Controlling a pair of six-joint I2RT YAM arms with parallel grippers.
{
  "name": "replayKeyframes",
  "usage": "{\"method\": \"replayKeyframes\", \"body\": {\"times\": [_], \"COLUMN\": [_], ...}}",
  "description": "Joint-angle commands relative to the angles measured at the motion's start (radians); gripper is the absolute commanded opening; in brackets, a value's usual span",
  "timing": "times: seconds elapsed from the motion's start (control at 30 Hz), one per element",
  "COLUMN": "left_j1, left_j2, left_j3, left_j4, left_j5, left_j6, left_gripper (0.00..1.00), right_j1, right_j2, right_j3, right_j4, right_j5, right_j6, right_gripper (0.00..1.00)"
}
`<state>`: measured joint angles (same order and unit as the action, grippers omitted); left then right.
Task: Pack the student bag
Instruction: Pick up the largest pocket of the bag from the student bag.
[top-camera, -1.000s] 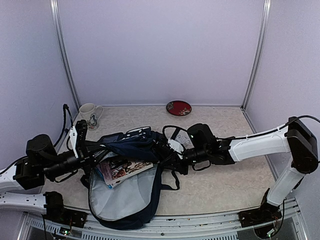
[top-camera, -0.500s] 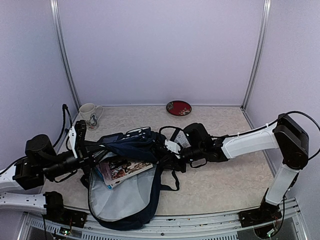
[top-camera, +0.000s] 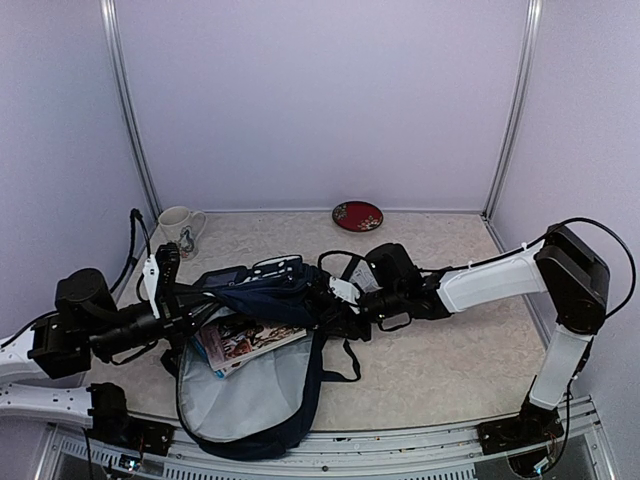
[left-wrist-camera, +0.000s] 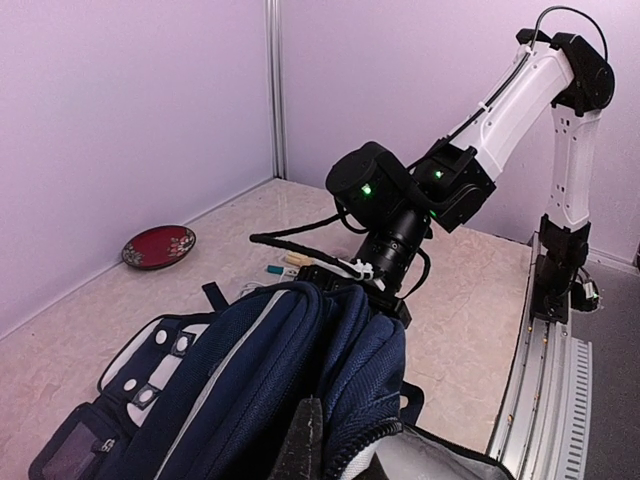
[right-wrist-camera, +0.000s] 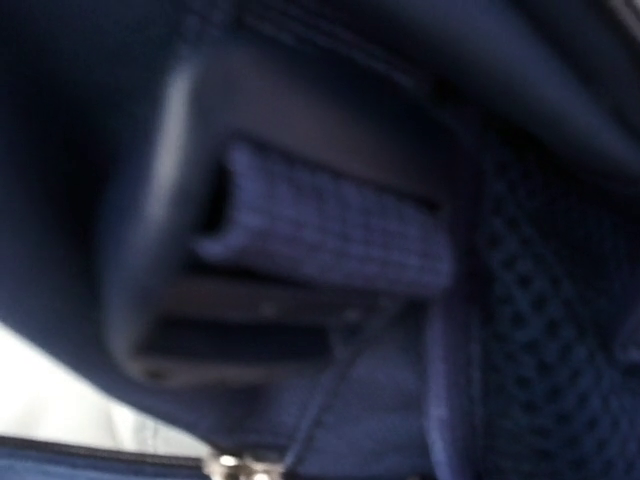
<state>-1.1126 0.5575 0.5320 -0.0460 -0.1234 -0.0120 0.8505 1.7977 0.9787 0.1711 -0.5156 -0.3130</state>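
One student bag (top-camera: 262, 290) lies between left gripper (top-camera: 186, 299) and right gripper (top-camera: 336, 301).

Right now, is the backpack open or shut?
Open. The student bag gapes wide, so its light grey lining shows, and a colourful booklet lies in its mouth.

**Navy bag against lilac walls**

The student bag (top-camera: 262, 292) is navy blue with a light grey lining (top-camera: 245, 390). Its front carries a white patch (left-wrist-camera: 160, 340) marked with dots and a thin white stripe (left-wrist-camera: 225, 360). Seen close, its mesh (right-wrist-camera: 540, 300) is dark blue with a diamond pattern. The magazine (top-camera: 245, 340) has a multicoloured cover. The mug (top-camera: 180, 232) is white with a small printed figure. The dish (top-camera: 357, 215) is red with light markings. The table (top-camera: 450, 370) is mottled beige and the walls (top-camera: 320, 100) are pale lilac.
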Motion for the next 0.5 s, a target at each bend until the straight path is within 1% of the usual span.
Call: {"method": "replayKeyframes", "body": {"times": [0.0,0.3,0.37,0.47], "left_j1": [-0.005,-0.004,-0.003,-0.003], "left_j2": [-0.002,0.007,0.007,0.01], "left_j3": [0.062,0.065,0.063,0.063], "left_j4": [0.101,0.106,0.106,0.107], "left_j5": [-0.001,-0.001,0.0,0.003], "left_j6": [0.021,0.031,0.03,0.033], "left_gripper": [0.0,0.0,0.0,0.0], "right_j1": [0.012,0.028,0.028,0.029], "right_j2": [-0.018,0.025,0.034,0.049], "right_j3": [-0.029,-0.034,-0.035,-0.032], "right_j4": [0.063,0.067,0.075,0.071], "right_j5": [-0.09,-0.09,-0.076,-0.04], "right_j6": [0.013,0.05,0.065,0.079], "right_gripper": [0.32,0.24,0.25,0.29]}}
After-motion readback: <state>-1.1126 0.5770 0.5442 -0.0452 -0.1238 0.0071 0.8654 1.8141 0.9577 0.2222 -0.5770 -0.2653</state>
